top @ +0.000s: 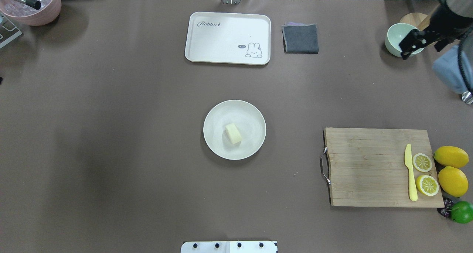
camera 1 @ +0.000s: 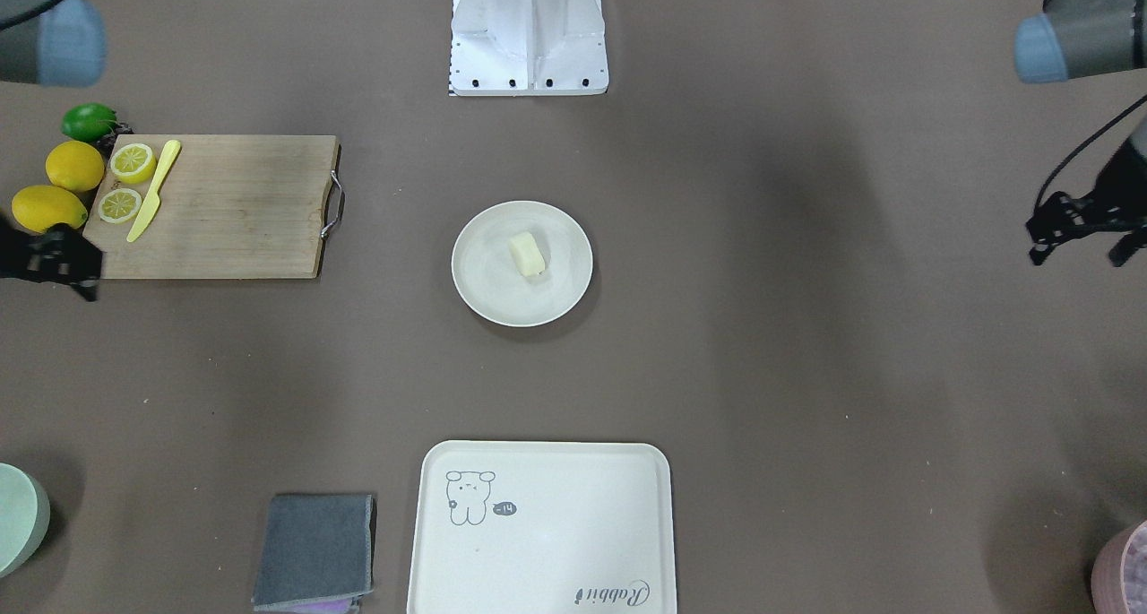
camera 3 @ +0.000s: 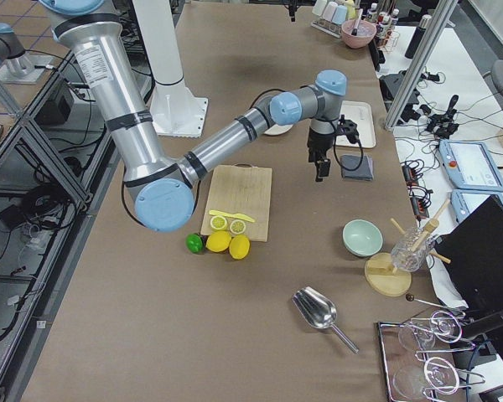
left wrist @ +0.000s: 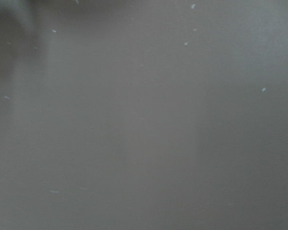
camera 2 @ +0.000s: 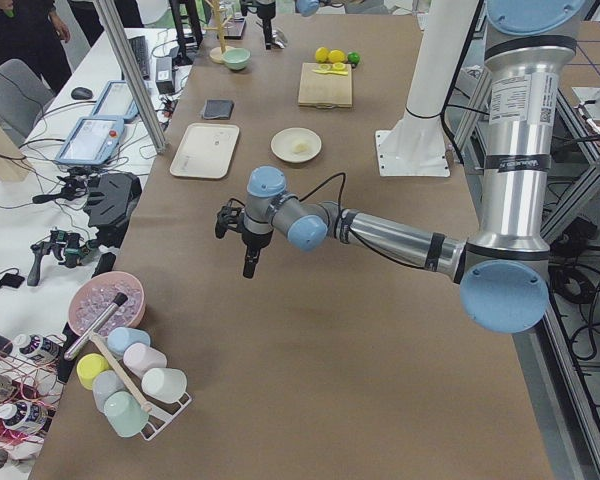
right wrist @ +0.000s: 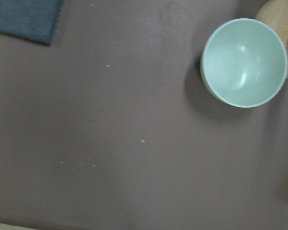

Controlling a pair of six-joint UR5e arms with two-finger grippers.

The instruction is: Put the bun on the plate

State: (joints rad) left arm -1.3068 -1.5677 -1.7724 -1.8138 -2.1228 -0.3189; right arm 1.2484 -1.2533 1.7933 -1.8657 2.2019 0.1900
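Note:
The pale cream bun [camera 1: 528,254] lies on its side near the middle of the round cream plate [camera 1: 484,282], at the table's centre; the overhead view shows the same bun [top: 233,133] and plate [top: 216,142]. Nothing touches either. My left gripper [camera 1: 1080,254] hangs at the table's left end, far from the plate, fingers apart and empty; the exterior left view shows that gripper [camera 2: 250,262] pointing down. My right gripper [top: 421,53] hovers by the mint bowl [top: 397,37] at the far right, fingers apart and empty.
A cream tray [top: 207,38] with a drawing and a folded grey cloth [top: 300,38] lie on the far side. A wooden board [top: 366,168] holds a yellow knife [top: 410,173] and two lemon halves [top: 422,162]. Whole lemons [top: 451,157] and a lime [top: 462,211] sit beside it.

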